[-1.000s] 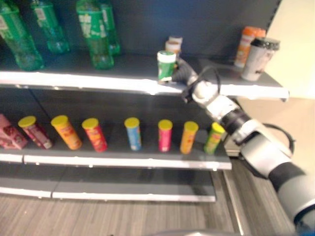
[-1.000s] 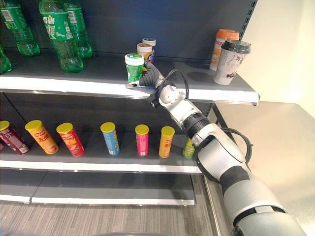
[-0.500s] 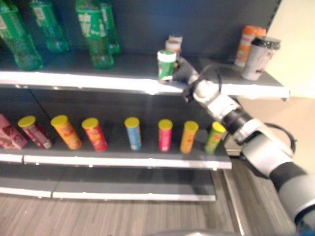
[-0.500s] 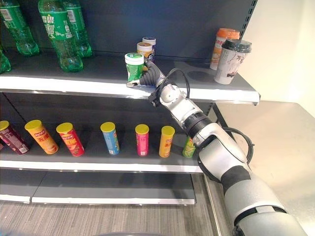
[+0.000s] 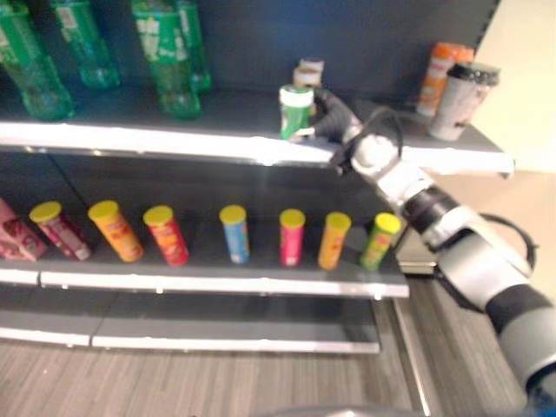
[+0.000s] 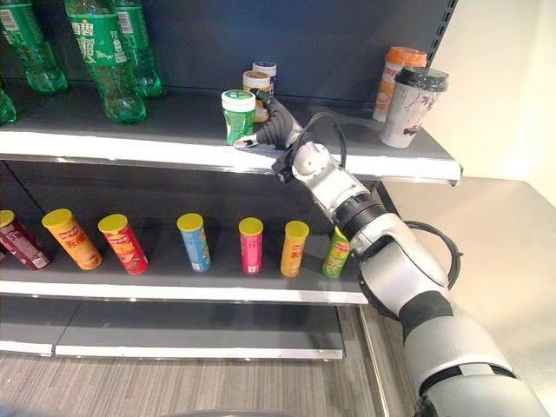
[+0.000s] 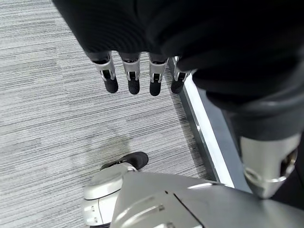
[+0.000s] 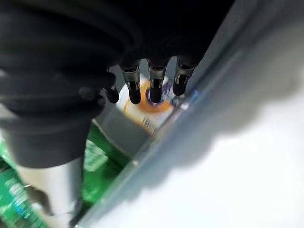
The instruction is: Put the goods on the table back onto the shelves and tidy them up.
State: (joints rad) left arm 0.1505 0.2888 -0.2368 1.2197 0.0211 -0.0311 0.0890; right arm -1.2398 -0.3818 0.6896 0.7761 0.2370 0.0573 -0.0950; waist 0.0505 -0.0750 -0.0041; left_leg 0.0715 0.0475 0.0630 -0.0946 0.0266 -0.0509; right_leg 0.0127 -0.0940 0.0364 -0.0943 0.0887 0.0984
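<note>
The green jar (image 6: 238, 116) with a white cap stands upright near the front edge of the top shelf (image 6: 130, 148), just ahead of two small jars (image 6: 257, 84) at the back. The right hand (image 6: 274, 130) reaches in from the right and lies against the jar's side, its thumb low at the jar's base; the right wrist view shows the fingers (image 8: 155, 95) straight and side by side, not curled round anything, with the jar beside the thumb. The step in hand is judged to be drawing the open hand back from the placed jar: it would go best with a slow, level move away from the body, so that the jar stays in place without tipping or striking the two jars behind. The left hand (image 7: 137, 71) hangs idle over the floor, fingers relaxed and straight. Counted on the top shelf: at least four green bottles (image 6: 104, 61) at the left, and two tall cups (image 6: 413, 104) at the right. On the middle shelf (image 6: 174, 291) stand seven yellow-capped tubes (image 6: 250, 245) in a row.
</note>
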